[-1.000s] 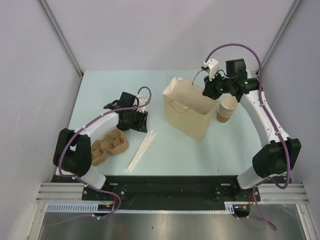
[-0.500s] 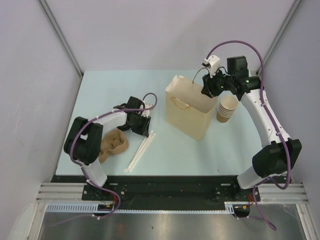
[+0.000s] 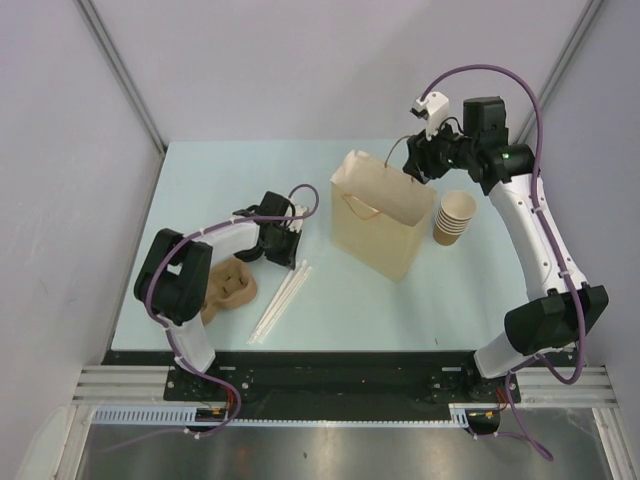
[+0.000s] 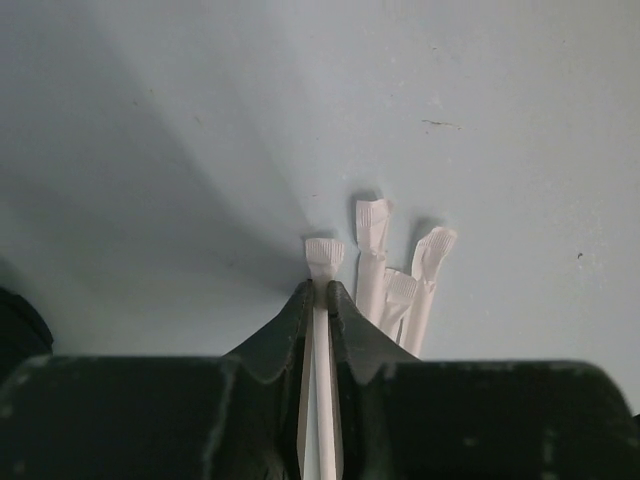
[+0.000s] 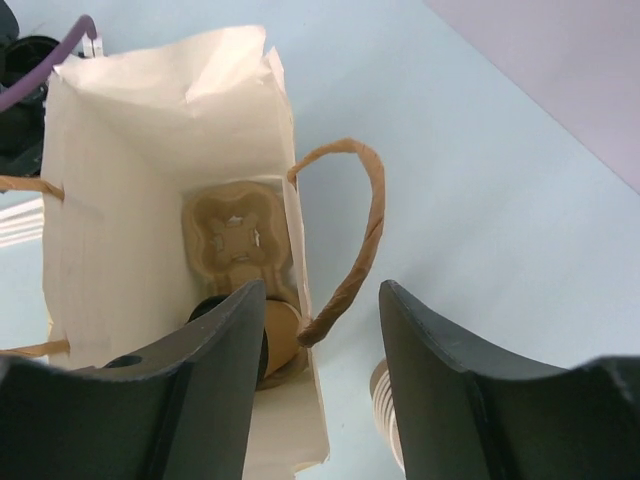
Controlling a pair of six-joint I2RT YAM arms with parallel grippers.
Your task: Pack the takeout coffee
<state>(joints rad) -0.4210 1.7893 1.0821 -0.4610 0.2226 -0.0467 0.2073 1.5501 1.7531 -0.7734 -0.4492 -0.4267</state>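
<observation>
- Wrapping up the drop-off, I'd guess: the paper bag (image 3: 380, 225) stands upright, with the takeout coffee (image 5: 280, 340) at its bottom beside a pulp carrier (image 5: 235, 235), half hidden.
- Over it hangs the right gripper (image 5: 322, 295), jaws spread, empty.
- Meanwhile the left gripper (image 4: 320, 292) pinches one wrapped straw (image 4: 323, 255); next it needs a clean lift to the bag.

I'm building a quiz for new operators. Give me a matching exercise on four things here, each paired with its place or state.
1 left gripper
2 right gripper
3 stack of cups
4 paper bag

A open, above the bag
B on the table, at the bag's right
C closed on a wrapped straw
D upright, cup carrier inside

Pairs: 1-C, 2-A, 3-B, 4-D.
</observation>
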